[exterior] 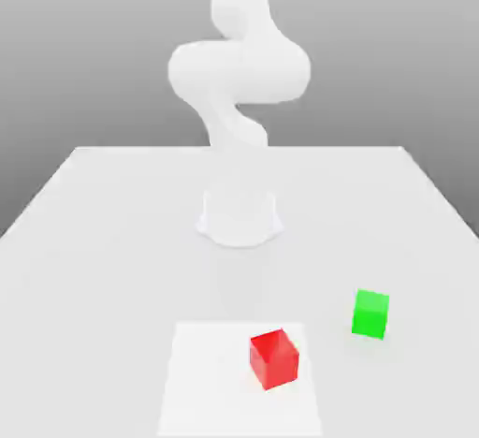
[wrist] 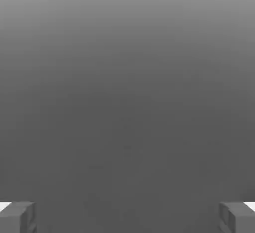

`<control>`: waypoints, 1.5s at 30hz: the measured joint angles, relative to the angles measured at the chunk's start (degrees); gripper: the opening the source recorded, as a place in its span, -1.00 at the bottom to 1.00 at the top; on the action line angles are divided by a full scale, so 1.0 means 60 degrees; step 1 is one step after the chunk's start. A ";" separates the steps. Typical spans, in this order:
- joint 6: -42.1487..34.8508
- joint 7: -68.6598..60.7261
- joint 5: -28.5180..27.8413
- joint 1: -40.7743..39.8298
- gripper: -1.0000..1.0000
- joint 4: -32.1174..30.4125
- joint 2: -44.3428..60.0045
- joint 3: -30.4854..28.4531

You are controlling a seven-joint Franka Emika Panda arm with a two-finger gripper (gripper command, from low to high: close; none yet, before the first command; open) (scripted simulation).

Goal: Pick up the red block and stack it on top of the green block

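while the gripper [wrist: 127, 218] has its fingers spread wide with nothing between them, the red block [exterior: 273, 359] rests on a pale square patch [exterior: 201, 385], nearer the exterior camera than the robot's base [exterior: 239, 219] and slightly to the exterior view's right of it. its direction from the pincer itself i cannot tell, so the coming reach probably needs the hand lined up first. turned askew, the glossy red cube shows no long axis; the flat-faced green block [exterior: 370, 315] sits apart, farther right, on the smooth, whitish tabletop [exterior: 103, 277].
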 joint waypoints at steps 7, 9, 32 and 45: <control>0.1372 -0.0917 0.0057 0.0468 0.00 -0.1217 0.2500 -0.0126; 0.1752 -0.1174 0.0076 0.0588 0.00 -0.1555 0.3193 -0.0148; 0.5734 -0.2584 0.0048 0.1010 -1.00 -0.3249 0.9326 0.0003; 0.3513 -0.2202 0.0523 0.2807 -1.00 -0.4231 0.6103 0.1012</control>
